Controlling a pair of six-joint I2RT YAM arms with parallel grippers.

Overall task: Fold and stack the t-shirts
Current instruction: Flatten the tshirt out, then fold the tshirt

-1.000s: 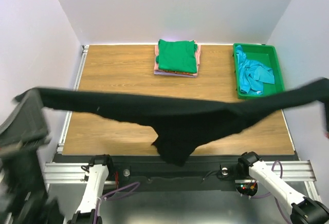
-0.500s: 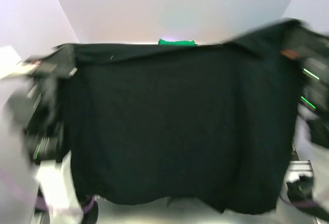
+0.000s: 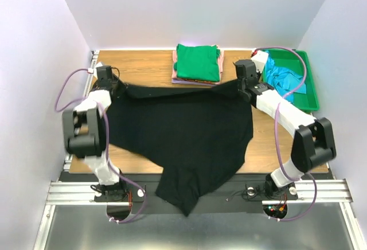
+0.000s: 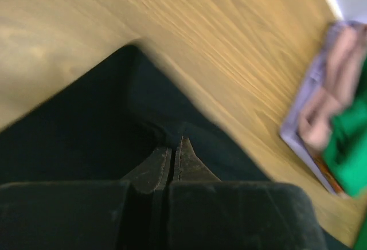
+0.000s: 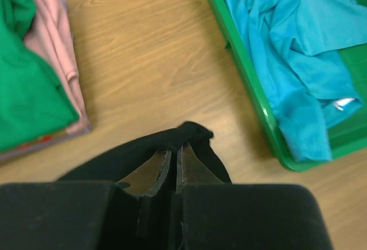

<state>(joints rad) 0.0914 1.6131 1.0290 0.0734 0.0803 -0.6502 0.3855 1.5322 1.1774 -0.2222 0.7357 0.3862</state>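
L claw (image 4: 172,159), R claw (image 5: 174,159) each pinch 1 large black cloth t-shirt (image 3: 183,127); 1 crumpled teal cloth shirt (image 3: 285,81) at 2 o'clock.

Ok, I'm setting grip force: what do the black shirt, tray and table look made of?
The black shirt looks like soft matte cloth: it drapes and wrinkles. The tray looks like rigid green plastic, with a smooth moulded wall. The table shows wood grain with a slight sheen, possibly laminate.
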